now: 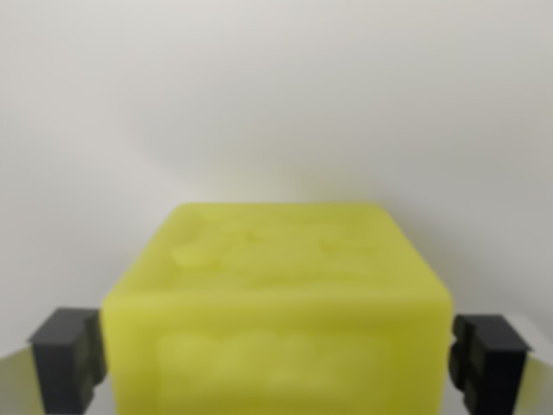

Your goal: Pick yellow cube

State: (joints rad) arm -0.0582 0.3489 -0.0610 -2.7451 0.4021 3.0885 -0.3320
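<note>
The yellow cube (276, 294) fills the lower middle of the wrist view, blurred and very close to the camera. Its top face shows faint raised marks. My gripper (276, 367) straddles it, with one black finger pad (65, 359) close to its side at the wrist view's left. The other pad (488, 363) is close to the side at the wrist view's right. No gap shows between either pad and the cube, but the gripper is still open around it. The cube's bottom is cut off by the frame's lower edge.
Behind the cube there is only a plain white surface (276, 95), with a soft shadow just beyond the cube's far edge.
</note>
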